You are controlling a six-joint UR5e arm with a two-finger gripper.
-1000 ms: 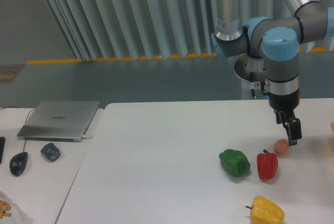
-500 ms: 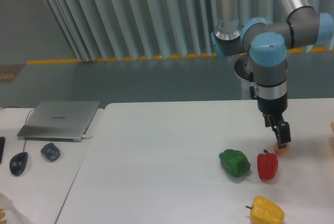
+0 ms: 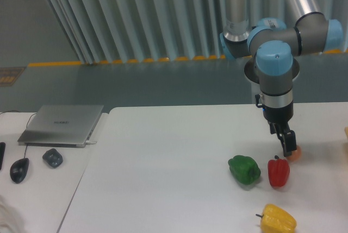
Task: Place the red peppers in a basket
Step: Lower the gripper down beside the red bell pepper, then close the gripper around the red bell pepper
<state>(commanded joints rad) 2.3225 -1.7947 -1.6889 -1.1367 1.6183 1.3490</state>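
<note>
From where I stood, the arm reached down over the right side of the white table point(image 3: 163, 162), its blue-capped wrist pointing straight down. The gripper point(image 3: 286, 146) hung just above the red pepper point(image 3: 278, 171), its dark fingers close to the tabletop and directly in front of a small orange-pink ball point(image 3: 294, 154), which they partly hid. The fingers looked narrow and close together from this angle, but I could not tell whether they were pressed together or slightly apart, since they lined up one behind the other. Nothing was held in them, as far as I could see; whether a fingertip touched the ball I could not make out.

The red pepper stood upright on the table, stem up, just below and a little left of the gripper, not touching it. A green pepper point(image 3: 244, 169) lay just beside it on the left, with a small gap between the two. A yellow pepper point(image 3: 278, 219) sat nearer to me, well apart from the gripper.

Off to the left, on a separate lighter surface, lay a closed silver laptop point(image 3: 61, 124), a small dark grey object point(image 3: 53, 157) and a black mouse point(image 3: 19, 170).
</note>
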